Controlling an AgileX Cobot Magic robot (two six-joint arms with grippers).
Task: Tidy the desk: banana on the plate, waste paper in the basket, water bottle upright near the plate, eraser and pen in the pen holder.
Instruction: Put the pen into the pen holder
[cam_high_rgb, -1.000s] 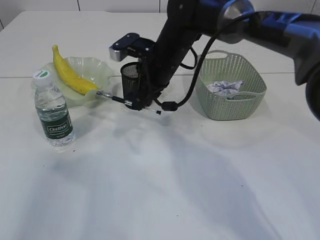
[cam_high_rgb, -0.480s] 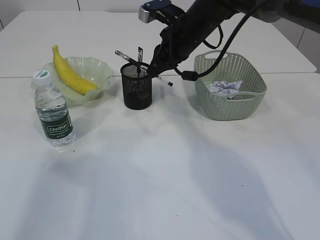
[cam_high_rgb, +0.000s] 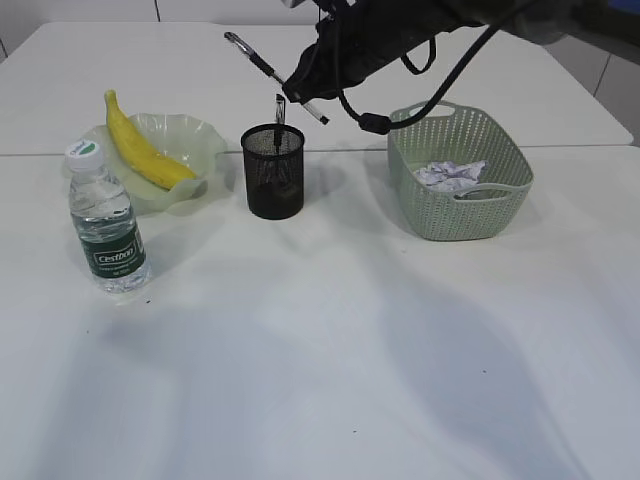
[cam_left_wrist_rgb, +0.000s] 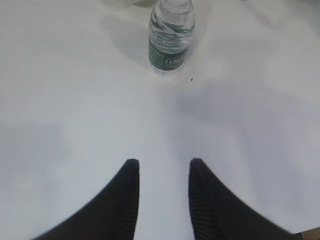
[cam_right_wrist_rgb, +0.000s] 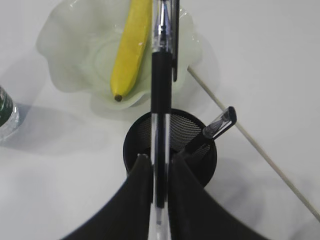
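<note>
The pen is pinched crosswise in the right gripper, whose jaws press together on its barrel, and it hangs tilted in the air above the black mesh pen holder, near the desk's far edge. A second ago the same pen was low, beside the holder and close to the plate; half a second ago it was level with the holder's rim; now it is clear above it, so the lift is done and what remains, by the look of it, is to tip the pen upright and lower it in. The right wrist view looks straight down the pen at the holder's mouth, where another pen-like item already leans against the wall. The banana lies on the plate, the water bottle stands upright near it toward the desk's left edge, and the waste paper sits in the basket. The right arm reaches in from the far right corner, bent downward over the holder. The left gripper hovers high over bare desk, its jaws spread and holding nothing, with the bottle ahead of it.
</note>
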